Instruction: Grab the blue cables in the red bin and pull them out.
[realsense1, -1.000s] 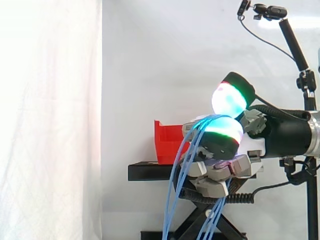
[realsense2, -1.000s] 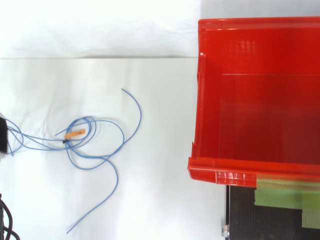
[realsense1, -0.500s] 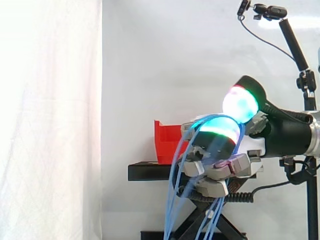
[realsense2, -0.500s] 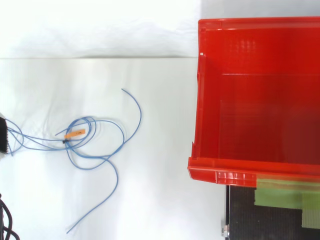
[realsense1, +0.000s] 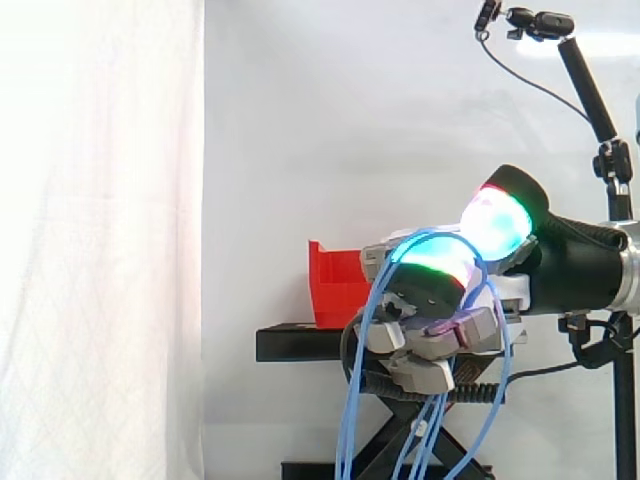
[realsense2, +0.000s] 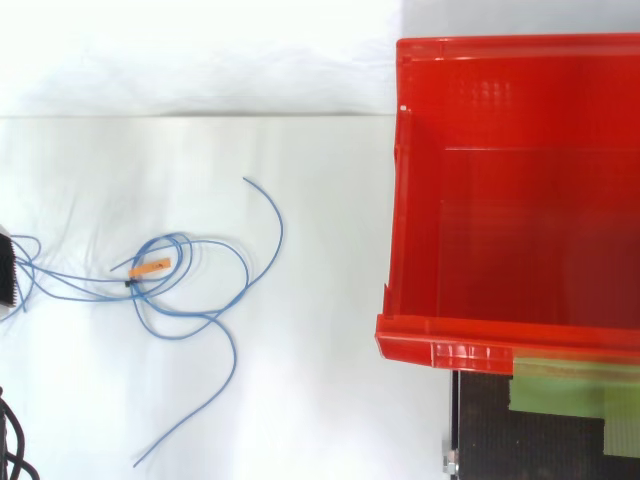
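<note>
Top view: the blue cables (realsense2: 215, 317) lie in loose loops on the white surface at the left, several strands running off the left edge, with a small orange tag (realsense2: 150, 266) clipped among the loops. They are outside the red bin (realsense2: 445, 352) and well apart from it; the bin stands at the right, and its front lip sits over a black stand (realsense2: 480, 430) that bears a strip of green tape (realsense2: 565, 385). In the side view a white curtain (realsense1: 100, 240) hangs at the left, and the red bin sits on the black stand near the middle. Just to its right the robot hand (realsense1: 440, 338) has its fingers curled round the cables, which loop over a glowing fingertip (realsense1: 432, 262) and hang down on both sides of it past the stand.
</note>
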